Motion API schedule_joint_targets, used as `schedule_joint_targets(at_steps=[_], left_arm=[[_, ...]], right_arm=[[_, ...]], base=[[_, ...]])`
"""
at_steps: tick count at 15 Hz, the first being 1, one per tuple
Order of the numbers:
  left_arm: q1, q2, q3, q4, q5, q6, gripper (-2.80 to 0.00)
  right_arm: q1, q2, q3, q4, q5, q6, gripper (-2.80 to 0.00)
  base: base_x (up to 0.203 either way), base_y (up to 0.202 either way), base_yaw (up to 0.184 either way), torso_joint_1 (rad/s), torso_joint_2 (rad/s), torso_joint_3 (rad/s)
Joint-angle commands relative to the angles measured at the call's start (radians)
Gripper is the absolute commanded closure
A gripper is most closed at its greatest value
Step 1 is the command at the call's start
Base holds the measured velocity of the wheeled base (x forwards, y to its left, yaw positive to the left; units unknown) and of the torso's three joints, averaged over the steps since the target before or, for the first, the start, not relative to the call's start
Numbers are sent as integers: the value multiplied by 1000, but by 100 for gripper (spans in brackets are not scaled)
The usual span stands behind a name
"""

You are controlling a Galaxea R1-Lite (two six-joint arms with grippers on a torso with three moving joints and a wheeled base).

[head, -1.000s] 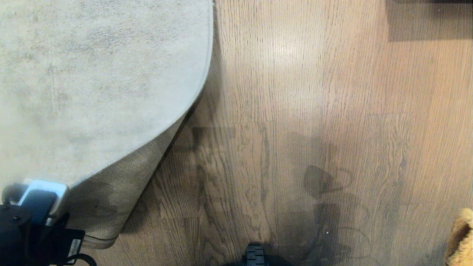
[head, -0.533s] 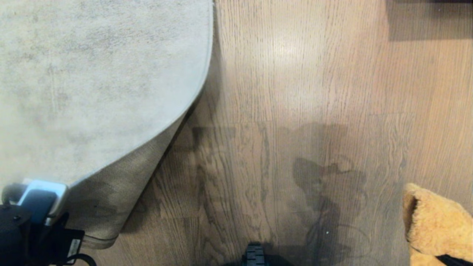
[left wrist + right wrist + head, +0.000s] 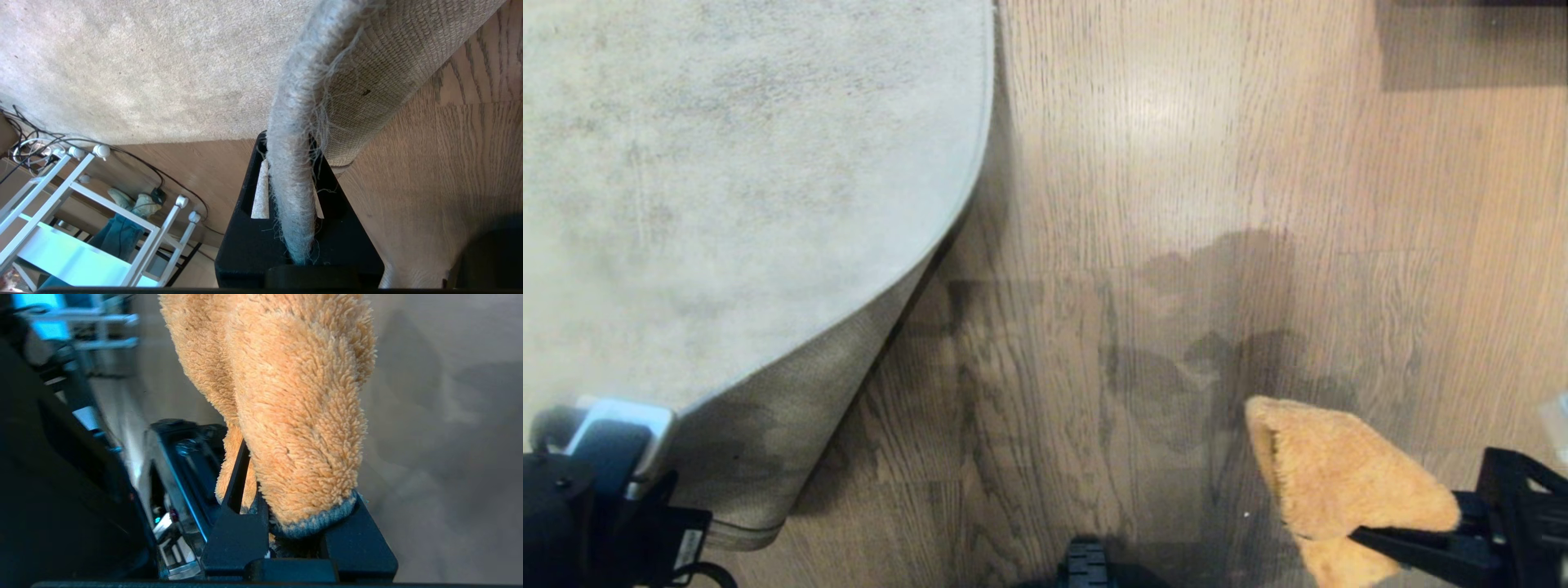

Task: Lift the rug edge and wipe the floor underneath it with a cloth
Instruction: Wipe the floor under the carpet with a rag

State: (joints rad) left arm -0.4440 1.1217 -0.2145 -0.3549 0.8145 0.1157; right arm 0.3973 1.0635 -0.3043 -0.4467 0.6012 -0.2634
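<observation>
Holding the rug edge (image 3: 294, 163) pinched up off the floor (image 3: 1143, 163) with your left gripper (image 3: 288, 212), you kept the planks beneath exposed. Your right gripper (image 3: 286, 535), clamped on the cloth (image 3: 1339, 474), swung in low right, so wiping could start.

Glossy glare patch on planks; white metal rack (image 3: 81, 192) and tangled cables (image 3: 24, 143) off to side.

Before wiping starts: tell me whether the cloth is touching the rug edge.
Apart. The head view shows the cloth, held in the right claw, with bare floor between it and the lifted rug edge.
</observation>
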Motion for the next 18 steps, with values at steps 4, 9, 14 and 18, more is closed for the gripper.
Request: schedule_joint_targets(at_steps=[4,9,14,18], left_arm=[[1,3,-2,-3,3,1,0],[1,3,0,-4,3,-1,0],[1,1,4,-6,8,-2,0],[-1,0,10,-6,10,-5,0]], right_arm=[[406,458,-86,-281,-141,13,0],[672,732,-303,-333,-373,61,0],[795,939,-477,-352,-679,149,0],[816,1074,-591,-355,-855,156,0]], base=[[0,0,0,0,0,0],[0,0,0,0,0,0],[0,0,0,0,0,0],[0,0,0,0,0,0]])
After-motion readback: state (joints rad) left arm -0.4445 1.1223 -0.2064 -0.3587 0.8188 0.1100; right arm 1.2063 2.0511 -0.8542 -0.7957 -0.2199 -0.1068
